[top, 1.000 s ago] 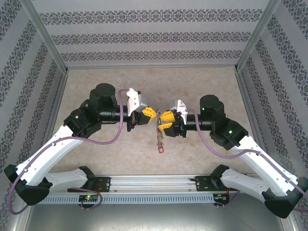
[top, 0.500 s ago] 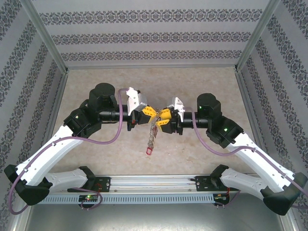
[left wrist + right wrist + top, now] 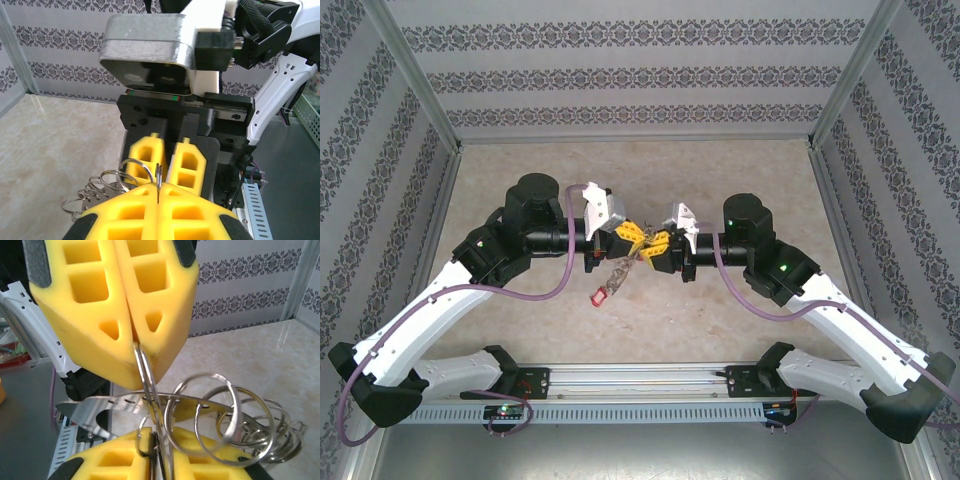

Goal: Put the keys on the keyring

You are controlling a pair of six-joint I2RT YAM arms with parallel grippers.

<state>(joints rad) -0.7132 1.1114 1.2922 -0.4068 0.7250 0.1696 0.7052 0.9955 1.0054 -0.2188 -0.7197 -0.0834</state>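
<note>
Above the table's middle my two grippers meet tip to tip. My left gripper [image 3: 633,236] [image 3: 159,197] is shut on the thin grey wire of the keyring [image 3: 159,175] [image 3: 147,375], seen edge-on. That wire runs straight into my right gripper [image 3: 658,248] [image 3: 160,460], still closing on it. Small rings [image 3: 235,410] and a flat slotted metal strip [image 3: 107,405] hang off it. The bunch [image 3: 620,268] trails down-left to a red tag [image 3: 601,294]. The keys are hidden.
Beige tabletop [image 3: 720,170] lies open behind the arms, closed in by patterned walls [image 3: 640,75] and metal corner posts [image 3: 415,75]. A metal rail [image 3: 640,385] with the arm bases runs along the near edge.
My right gripper has slid left up to the left one and is closing on the ring. The hanging bunch and its red tag swung from below the middle to the left.
</note>
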